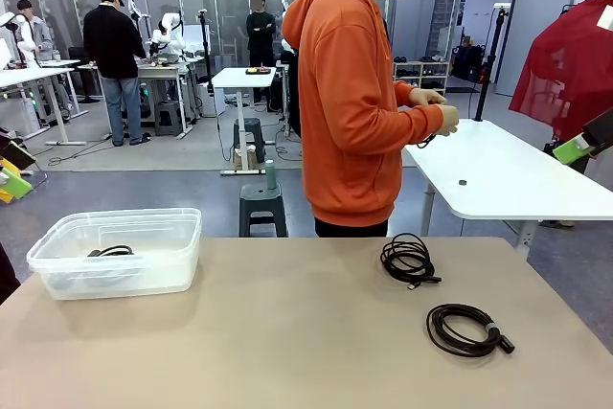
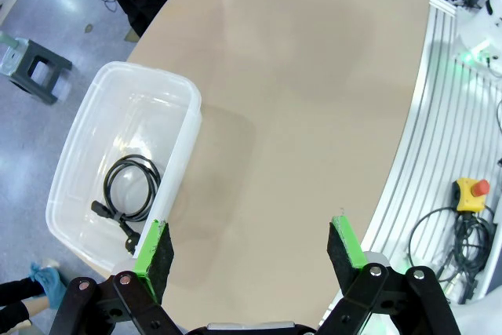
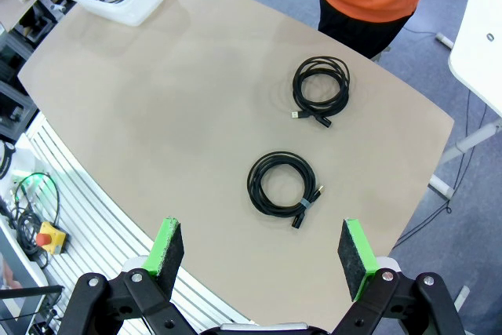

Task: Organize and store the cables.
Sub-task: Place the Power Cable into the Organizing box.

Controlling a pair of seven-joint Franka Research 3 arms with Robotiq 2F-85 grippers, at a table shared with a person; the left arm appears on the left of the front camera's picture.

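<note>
1. Green pads of the left gripper (image 2: 248, 230) stand wide apart with nothing between them; it hangs above the bare tan table (image 2: 298, 115).
2. Just ahead of its picture-left finger sits a clear bin (image 2: 188, 127), by the table's edge.
3. Inside the bin lies one black cable, the bin coil (image 2: 132, 187), flat on the bottom with its plug ends on the side nearest this gripper.
4. The right gripper (image 3: 260, 229) is also spread wide and empty, above the table's robot-side edge.
5. Straight ahead of it, in line with the gap between its fingers, the near coil (image 3: 281, 183) lies flat on the table, plugs together on the side facing the gripper.
6. Beyond that, a little toward its picture-right finger, lies the far coil (image 3: 320, 84), well apart from the near coil.
7. From this gripper the bin is far off, ahead and to picture-left.
8. A person in an orange hoodie (image 1: 350, 93) stands past the far coil, hands together over a white table (image 1: 508, 179).
</note>
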